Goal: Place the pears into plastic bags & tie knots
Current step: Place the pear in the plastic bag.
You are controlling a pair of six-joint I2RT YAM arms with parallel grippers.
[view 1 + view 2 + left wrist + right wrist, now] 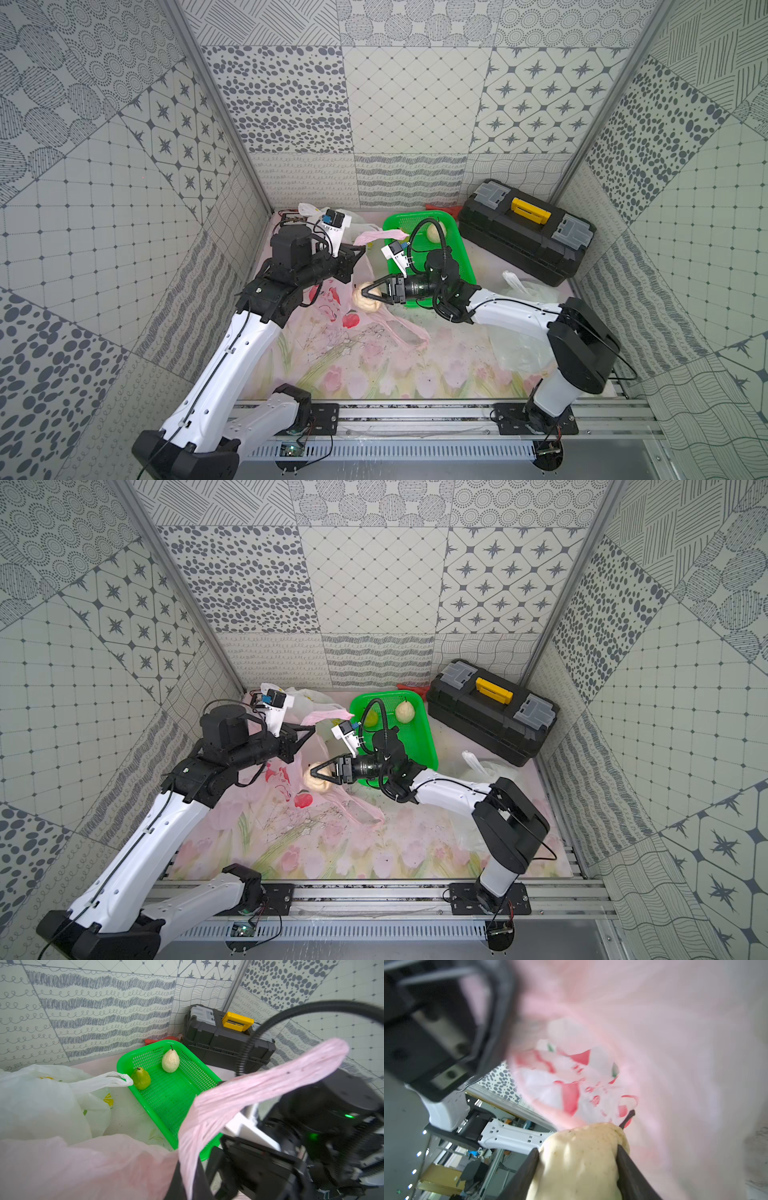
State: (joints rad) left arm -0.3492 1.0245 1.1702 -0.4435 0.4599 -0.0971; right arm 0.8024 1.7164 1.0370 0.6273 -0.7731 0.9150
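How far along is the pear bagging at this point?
Done: unclear; the back white bag and the white bag by the right arm hide contents and knots. In hand: left gripper pinches the pink bag handle; right gripper holds a cream pear at its mouth. Left: green pear and second cream pear in the basket, then knotting.

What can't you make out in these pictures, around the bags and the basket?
- Pink bag interior: right wrist view, blurred; contents unclear.
- Left tool tips: left wrist view, covered by the pink handle.
- Red object: behind the green basket, mostly hidden by it and the toolbox.
- White bag contents: in both top views, clouded by plastic.
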